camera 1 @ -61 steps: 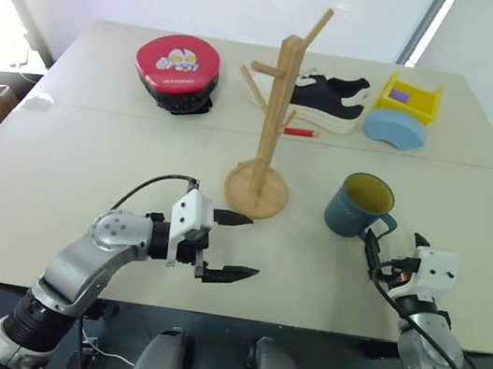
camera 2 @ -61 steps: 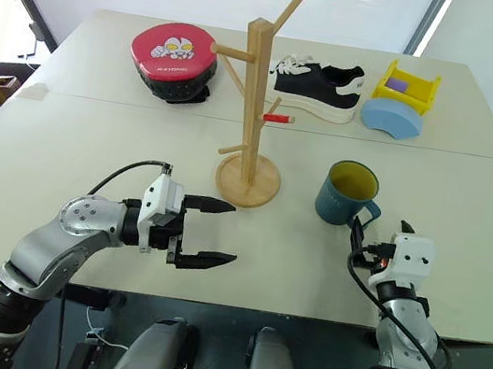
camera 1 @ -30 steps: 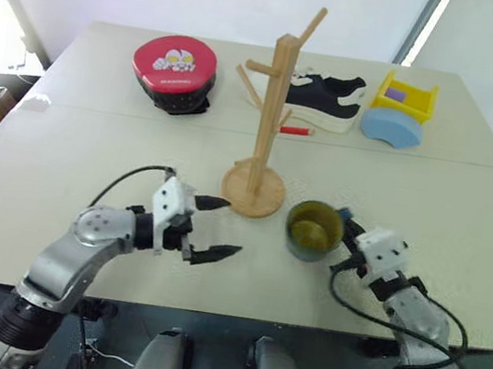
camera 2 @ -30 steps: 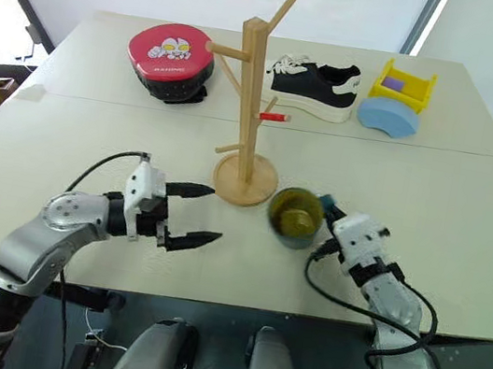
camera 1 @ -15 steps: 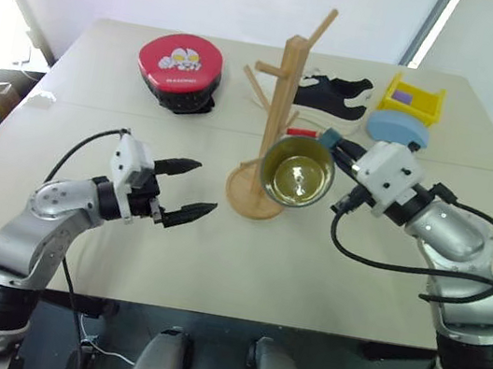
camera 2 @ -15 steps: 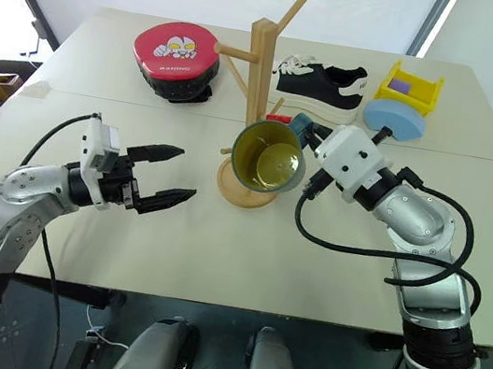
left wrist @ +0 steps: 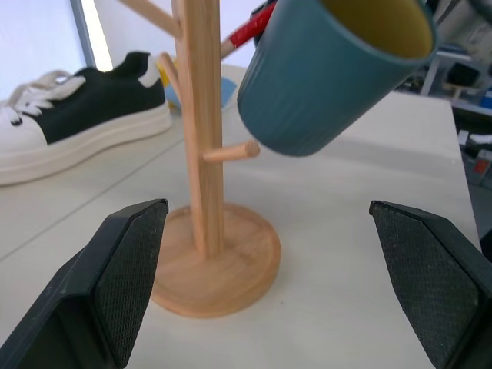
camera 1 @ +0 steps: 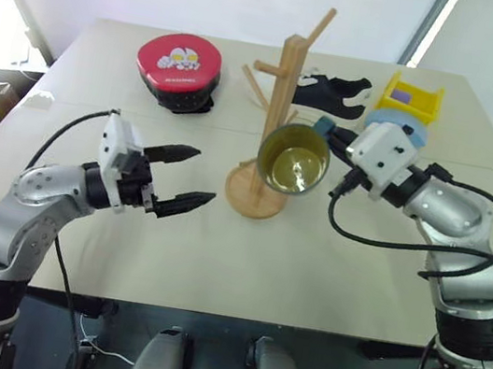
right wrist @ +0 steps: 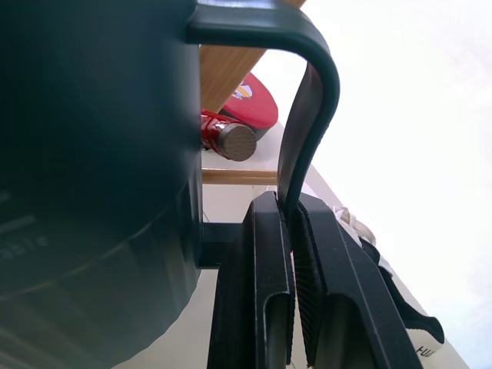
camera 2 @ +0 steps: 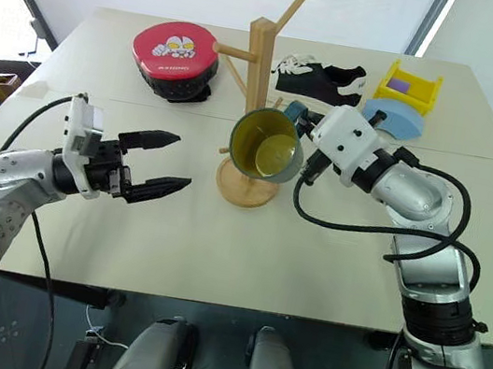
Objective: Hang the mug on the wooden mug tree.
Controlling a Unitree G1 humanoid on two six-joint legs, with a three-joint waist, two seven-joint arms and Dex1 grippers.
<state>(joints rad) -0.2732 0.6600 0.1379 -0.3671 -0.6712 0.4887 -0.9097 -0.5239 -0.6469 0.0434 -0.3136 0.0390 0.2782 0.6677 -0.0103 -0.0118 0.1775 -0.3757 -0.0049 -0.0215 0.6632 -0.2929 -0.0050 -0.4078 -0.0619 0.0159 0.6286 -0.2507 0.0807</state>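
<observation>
We see the right gripper (right wrist: 288, 254) with jaws pinching the looped handle of the teal-blue enamel mug (camera 1: 294, 158), held tilted beside the tall light-wood mug tree (camera 1: 277, 104). The left gripper (camera 1: 182, 176) has jaws spread, the tree's round base ahead between them.

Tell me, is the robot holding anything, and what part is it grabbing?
Yes. The right gripper holds the mug by its looped handle, pinched between its two fingers. The left gripper is open and holds nothing.

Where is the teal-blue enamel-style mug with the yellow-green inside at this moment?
The teal-blue mug hangs in the air, tipped on its side, just right of the wooden mug tree post in the eye views, held by its handle in the right gripper.
</observation>
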